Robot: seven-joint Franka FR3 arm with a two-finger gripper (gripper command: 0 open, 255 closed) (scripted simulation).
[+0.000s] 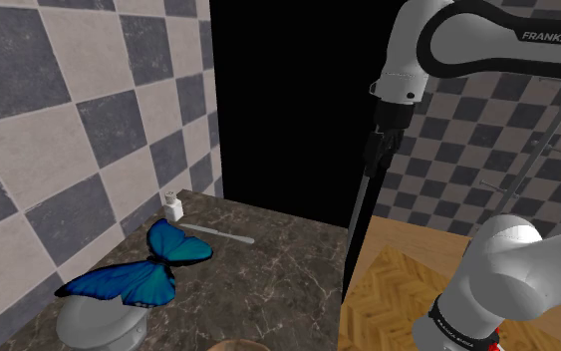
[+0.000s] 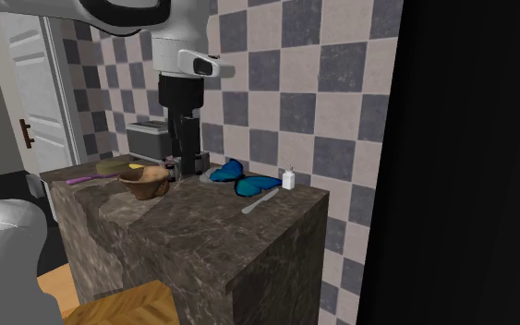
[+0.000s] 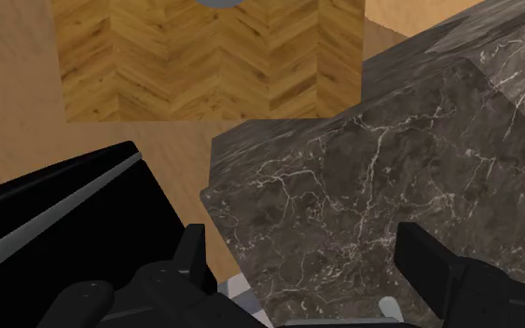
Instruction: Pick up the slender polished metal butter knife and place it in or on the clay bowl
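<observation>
We start with the dark marble counter, which carries everything the task needs. It runs along a checkered wall, with a black area beyond its far end. The white arm reaches over it from the stand, and its wrist points straight down, a pose that suits taking something low from above.

A blue butterfly sits near the wall, spread wide. To its left in the second exterior view stands the brown clay bowl, upright with its mouth open, so a thing can simply be lowered in.

The pincer hangs well away from the bowl. In the wrist view its fingers stand apart with only bare stone between them, so it grips nothing. We judge it is open because the pickup is not yet made.

The butter knife lies flat on the counter in front of the butterfly, near the counter's right end in the second exterior view and well apart from the pincer. Being thin and flat, it probably needs the fingers set across its narrow width.

A small white bottle stands by the wall, near the knife's far end.
</observation>
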